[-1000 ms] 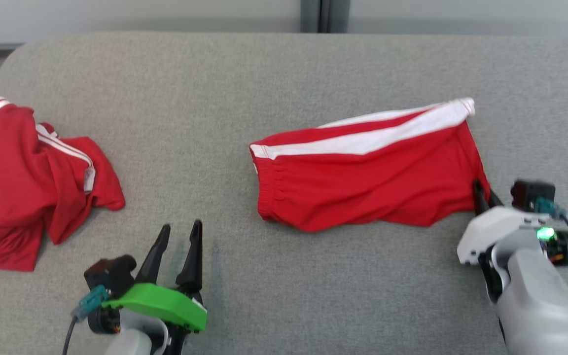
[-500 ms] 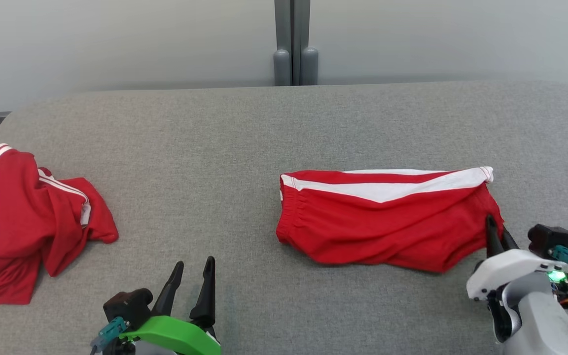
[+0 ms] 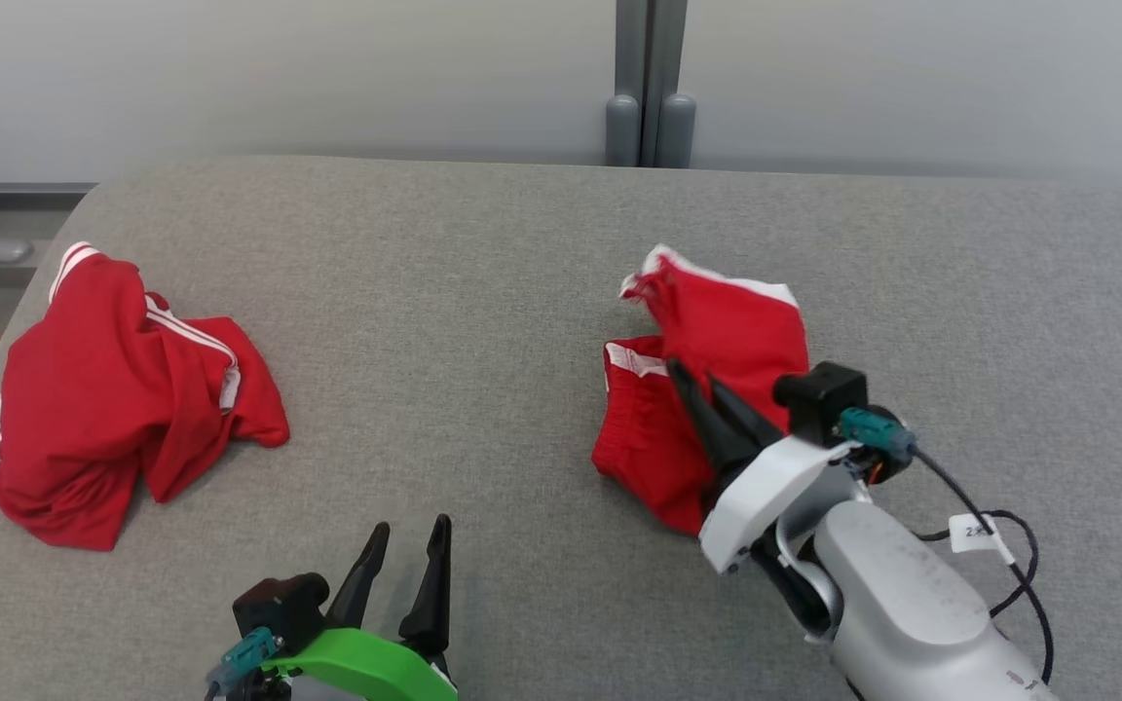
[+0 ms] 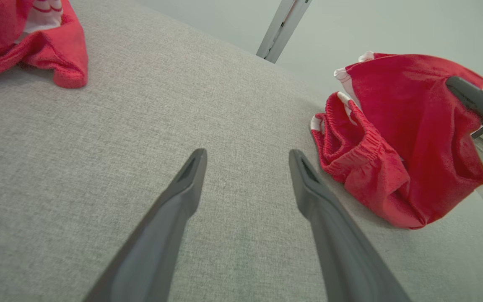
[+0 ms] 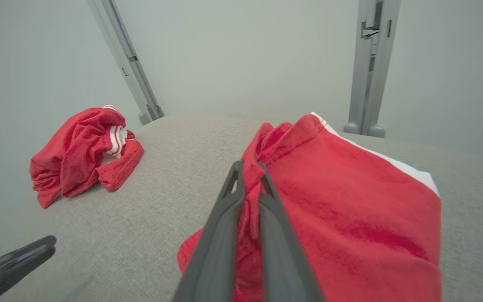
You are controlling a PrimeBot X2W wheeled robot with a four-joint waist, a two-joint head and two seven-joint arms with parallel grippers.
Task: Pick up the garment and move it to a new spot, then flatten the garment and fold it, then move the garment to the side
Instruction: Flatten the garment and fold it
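Right of centre on the bench (image 3: 444, 292), right jaws clenched on the garment (image 3: 717, 331) edge, half-lifting it, prob. to fold or shift it, while left jaws hang released near-left, nothing in them.

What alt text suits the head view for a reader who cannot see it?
The right gripper is shut on the red shorts, holding one end raised above the rest on a grey surface. The open left gripper shows at lower left; a crumpled red garment lies at far left.
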